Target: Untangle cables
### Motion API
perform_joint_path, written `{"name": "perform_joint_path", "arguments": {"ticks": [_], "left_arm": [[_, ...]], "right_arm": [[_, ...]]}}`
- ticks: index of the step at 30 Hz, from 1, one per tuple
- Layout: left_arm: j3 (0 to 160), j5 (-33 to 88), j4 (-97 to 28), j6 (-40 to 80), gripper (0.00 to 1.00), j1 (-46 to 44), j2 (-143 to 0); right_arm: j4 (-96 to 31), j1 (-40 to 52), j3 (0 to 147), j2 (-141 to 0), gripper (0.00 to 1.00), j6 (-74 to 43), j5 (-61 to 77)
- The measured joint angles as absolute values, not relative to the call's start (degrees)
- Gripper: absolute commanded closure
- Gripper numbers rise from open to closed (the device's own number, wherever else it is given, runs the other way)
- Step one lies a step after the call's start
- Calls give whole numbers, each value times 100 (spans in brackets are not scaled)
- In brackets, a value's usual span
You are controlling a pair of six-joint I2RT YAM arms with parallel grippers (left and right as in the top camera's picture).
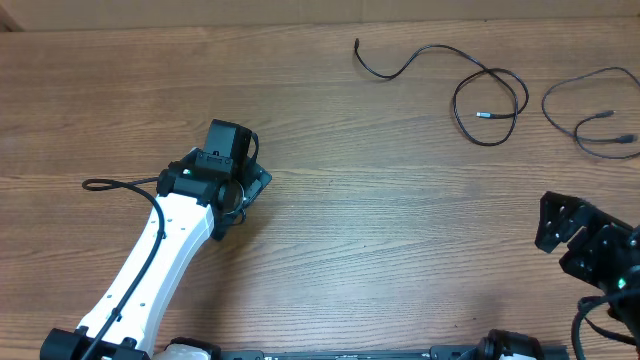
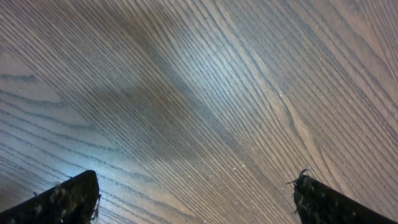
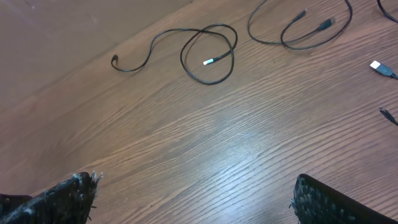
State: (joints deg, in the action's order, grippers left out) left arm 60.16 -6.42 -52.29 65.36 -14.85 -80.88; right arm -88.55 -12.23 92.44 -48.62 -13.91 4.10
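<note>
Cables (image 1: 495,116) up at the far right of the tabletop (image 1: 380,230), at least three thin black cords: looped cord (image 3: 210,61) crossing over itself, second cord (image 1: 597,118) curled just beside it, seemingly apart. Light, limp, likely to slide at a tug; best pinched on a plain stretch near the loop's crossing, not at the small plugs. Left claw (image 2: 199,205) spread wide over bare wood, nothing held, well away from them all. Right claw (image 3: 199,202) wide too, empty, cords ahead of it. Smooth flat wood grain, plenty of room for spreading

Robotics lab workstation, wood-grain table (image 1: 400,250), white robot arm (image 1: 185,222) at its edge
</note>
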Motion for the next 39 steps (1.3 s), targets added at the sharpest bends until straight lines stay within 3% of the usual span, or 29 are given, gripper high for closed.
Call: {"name": "perform_joint_path", "arguments": {"ticks": [10, 20, 39], "left_arm": [[6016, -626, -5229, 6536, 0, -1485, -8088], [6016, -626, -5229, 6536, 0, -1485, -8088], [6016, -626, -5231, 6536, 0, -1485, -8088]], "right_arm": [[-8855, -1098, 9244, -4281, 0, -1389, 410], [-8860, -126, 9244, -3553, 0, -1387, 419], [-9544, -104, 9231, -3315, 0, -1389, 423]]}}
